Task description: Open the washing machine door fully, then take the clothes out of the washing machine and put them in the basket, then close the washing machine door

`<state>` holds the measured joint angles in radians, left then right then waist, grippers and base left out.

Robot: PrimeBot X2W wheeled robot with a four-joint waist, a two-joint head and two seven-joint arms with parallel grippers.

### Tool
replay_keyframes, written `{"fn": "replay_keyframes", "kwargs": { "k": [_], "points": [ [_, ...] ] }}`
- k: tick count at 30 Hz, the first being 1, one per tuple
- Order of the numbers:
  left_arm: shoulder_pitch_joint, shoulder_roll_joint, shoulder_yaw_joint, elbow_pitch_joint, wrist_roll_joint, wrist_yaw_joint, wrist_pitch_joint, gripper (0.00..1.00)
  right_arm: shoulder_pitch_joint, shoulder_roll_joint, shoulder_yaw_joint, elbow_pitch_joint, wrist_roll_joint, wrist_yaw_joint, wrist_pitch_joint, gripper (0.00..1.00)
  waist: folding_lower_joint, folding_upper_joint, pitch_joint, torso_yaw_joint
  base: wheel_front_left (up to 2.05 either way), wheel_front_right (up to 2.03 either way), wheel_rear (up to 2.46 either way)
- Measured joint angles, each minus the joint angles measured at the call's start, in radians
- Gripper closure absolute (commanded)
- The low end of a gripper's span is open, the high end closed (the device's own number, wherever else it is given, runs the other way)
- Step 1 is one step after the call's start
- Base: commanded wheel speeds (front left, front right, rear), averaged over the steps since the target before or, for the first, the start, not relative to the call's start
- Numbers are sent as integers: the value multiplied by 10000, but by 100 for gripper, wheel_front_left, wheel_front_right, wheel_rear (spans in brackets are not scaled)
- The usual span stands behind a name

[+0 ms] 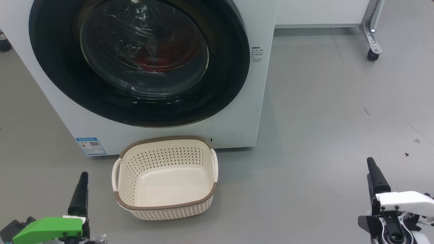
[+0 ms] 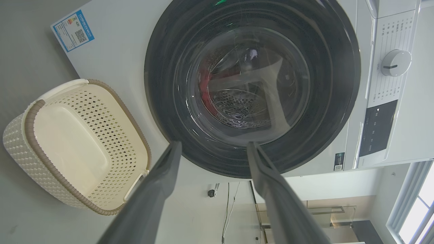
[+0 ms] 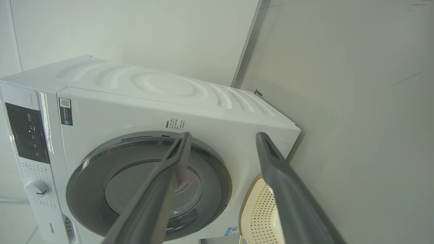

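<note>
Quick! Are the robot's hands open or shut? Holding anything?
Left gripper, two long dark fingers: open, holding nothing.
Right gripper, same dark fingers: open, holding nothing.

Cream perforated basket (image 1: 169, 211), white washing machine (image 1: 51, 101), black-rimmed door (image 1: 223, 81)

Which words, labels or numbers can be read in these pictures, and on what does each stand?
"Hisense", faint: brand mark on the washing machine, near its dial.
Blue sticker with QR code: print too small.
Small black print beside the washing machine door: too small.
Control panel markings: too small.
</note>
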<state>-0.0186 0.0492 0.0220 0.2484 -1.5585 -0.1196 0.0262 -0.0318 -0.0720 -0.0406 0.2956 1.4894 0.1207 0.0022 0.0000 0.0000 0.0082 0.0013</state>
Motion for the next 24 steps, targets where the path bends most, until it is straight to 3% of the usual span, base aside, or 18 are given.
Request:
{"fn": "replay_keyframes", "kwargs": {
  "k": [17, 24],
  "points": [
    [-131, 947, -825, -328, 3223, 4, -771, 0, -312, -639, 897, -82, -3243, -109, -560, 0, 0, 0, 15, 8, 0, 0, 0],
    [-140, 1141, -1216, -374, 4600, 282, -1026, 0, -423, -811, 1335, -157, -4640, -328, -830, 0, 0, 0, -1, 27, 0, 0, 0]
  ]
}}
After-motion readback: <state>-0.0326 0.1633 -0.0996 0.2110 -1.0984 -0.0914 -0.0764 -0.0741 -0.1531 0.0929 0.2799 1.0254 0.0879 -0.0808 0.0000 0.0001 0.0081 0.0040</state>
